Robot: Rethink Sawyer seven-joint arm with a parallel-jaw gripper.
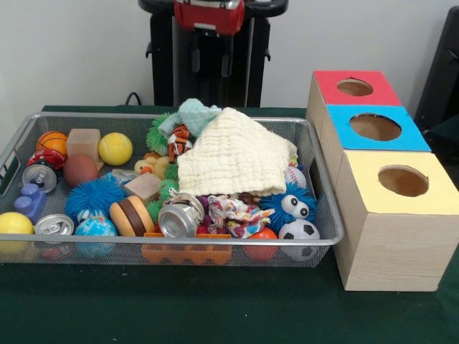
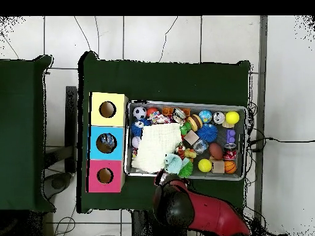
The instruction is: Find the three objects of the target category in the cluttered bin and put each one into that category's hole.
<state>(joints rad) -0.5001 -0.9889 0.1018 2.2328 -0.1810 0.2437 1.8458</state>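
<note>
Three holed boxes (image 1: 380, 172) flank the mesh bin (image 1: 326, 208), cream cloth (image 1: 233, 154) atop the clutter, my arm (image 2: 197, 209) drawn back; gripper open and empty.

Even indoor light, soft shadows; glare on cans (image 1: 179, 217); mild blur.

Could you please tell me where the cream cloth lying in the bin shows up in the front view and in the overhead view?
Front view: the cream cloth is draped over the toys in the mesh bin's right-centre part, toward the boxes.
Overhead view: the cream cloth lies in the bin's left part, beside the boxes.
Shared landmark: the blue-topped box, the middle of three.
</note>
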